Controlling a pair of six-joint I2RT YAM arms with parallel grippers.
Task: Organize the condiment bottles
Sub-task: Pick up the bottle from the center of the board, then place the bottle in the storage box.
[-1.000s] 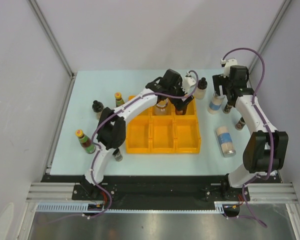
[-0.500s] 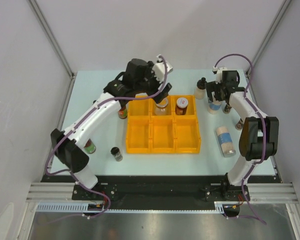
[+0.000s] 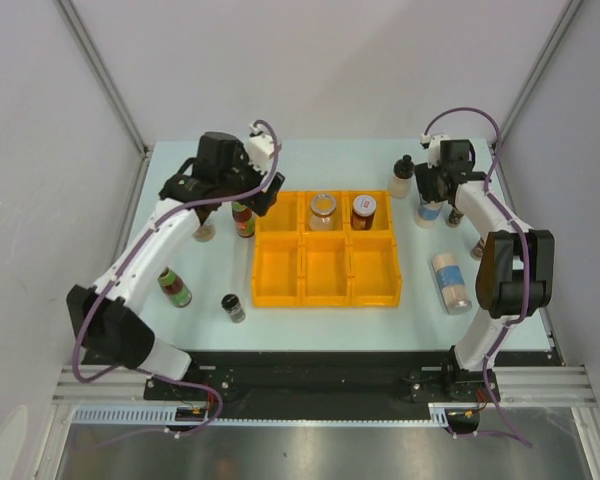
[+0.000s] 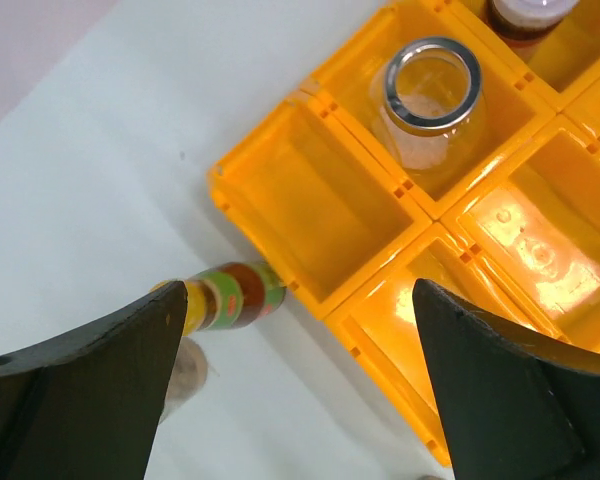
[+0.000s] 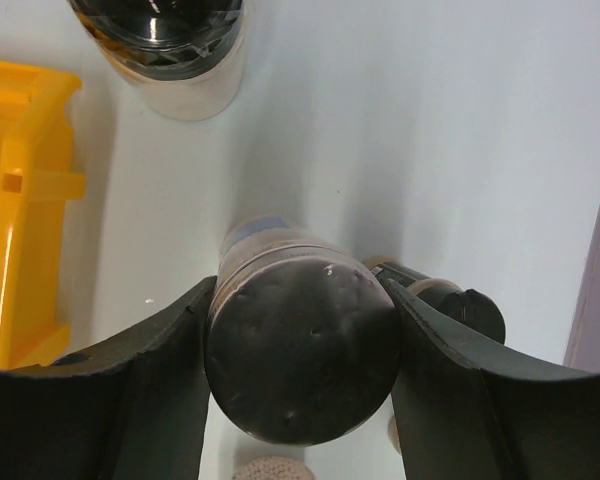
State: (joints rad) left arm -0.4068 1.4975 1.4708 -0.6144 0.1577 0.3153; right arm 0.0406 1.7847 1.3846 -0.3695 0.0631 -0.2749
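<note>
Starting at the table's near edge, both arms rise from their bases. The left arm swings out toward the left edge, then bends back in over the far half. The right arm runs up along the right edge. A black-capped jar [image 3: 234,307] stands off the near left corner of the yellow tray [image 3: 325,303], and a slim sauce bottle [image 3: 175,287] stands further toward the left edge. To the right of the tray, a lying shaker [image 3: 450,282] with a blue label rests on its side. In the tray's far row, a silver-rimmed clear jar [image 4: 430,95] sits in the middle compartment and a red-labelled jar [image 3: 363,212] in the right one. The left gripper [image 4: 300,295] hovers off the tray's far left corner, fingers spread wide and gripping nothing. A second sauce bottle [image 4: 230,300] stands just beside that corner. Toward the far right corner, the right gripper [image 5: 298,300] is clamped on the dark lid of an upright shaker [image 5: 300,360], with fingers [image 5: 150,400] touching both sides. A white bottle [image 3: 402,180] stands near it.
</note>
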